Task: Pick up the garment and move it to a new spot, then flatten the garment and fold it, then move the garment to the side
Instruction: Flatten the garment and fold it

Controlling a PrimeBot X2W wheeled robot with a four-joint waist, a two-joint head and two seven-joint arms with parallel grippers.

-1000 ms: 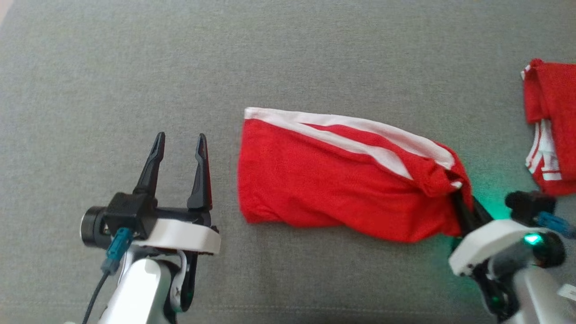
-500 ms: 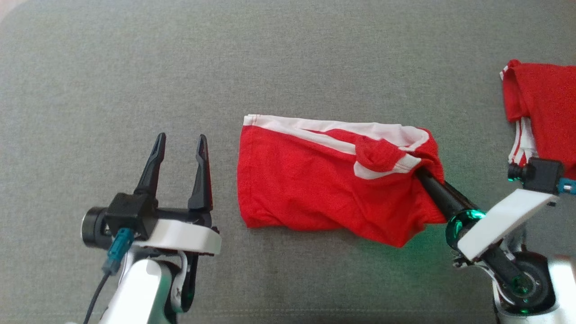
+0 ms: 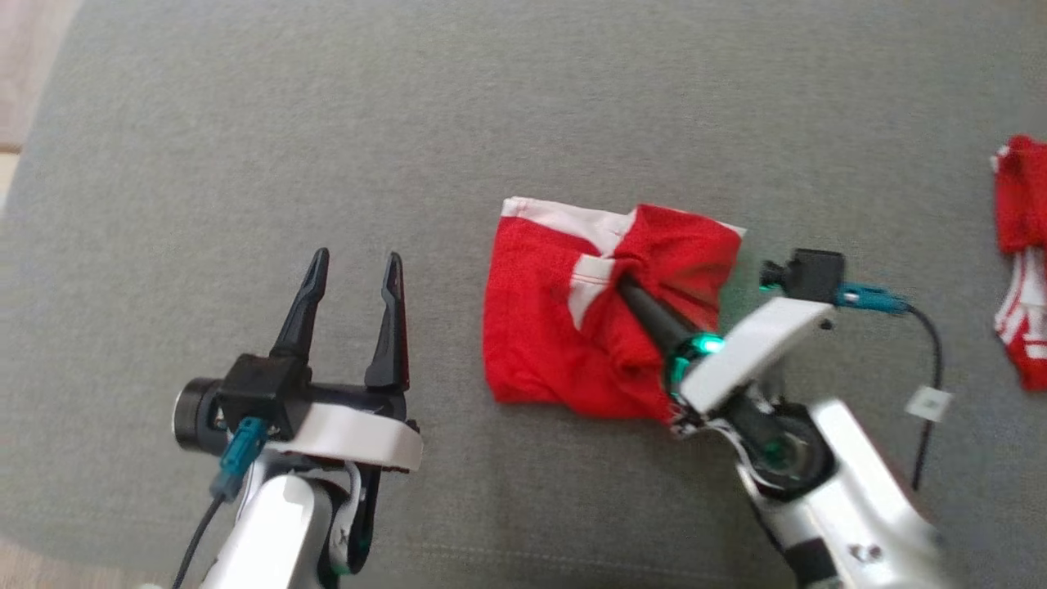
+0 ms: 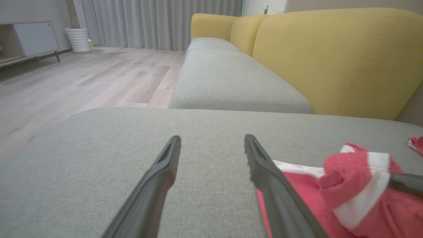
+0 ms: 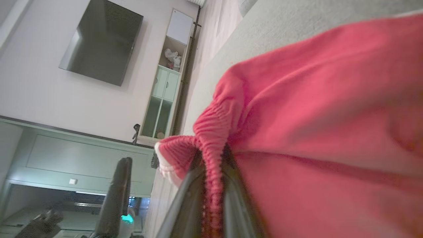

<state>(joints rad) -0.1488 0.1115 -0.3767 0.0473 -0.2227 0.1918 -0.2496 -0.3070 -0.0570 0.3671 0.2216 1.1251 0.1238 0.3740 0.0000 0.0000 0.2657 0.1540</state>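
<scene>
On the grey cushion [image 3: 523, 98], near its middle, the garment [image 3: 556, 327] now lies abt half as long as a sec ago. The right gripper [image 3: 626, 286], clenched on a ribbed edge, has carried that end over twd the cushion's left side. So the fold's under way, not done: top layer's bunched and the edges aren't matched. Nearer the cushion's front-left, the left gripper [image 3: 357, 258] hangs w/ jaws wide apart, nothing in them. Another red cloth [image 3: 1018, 245] sits by the cushion's right edge.
</scene>
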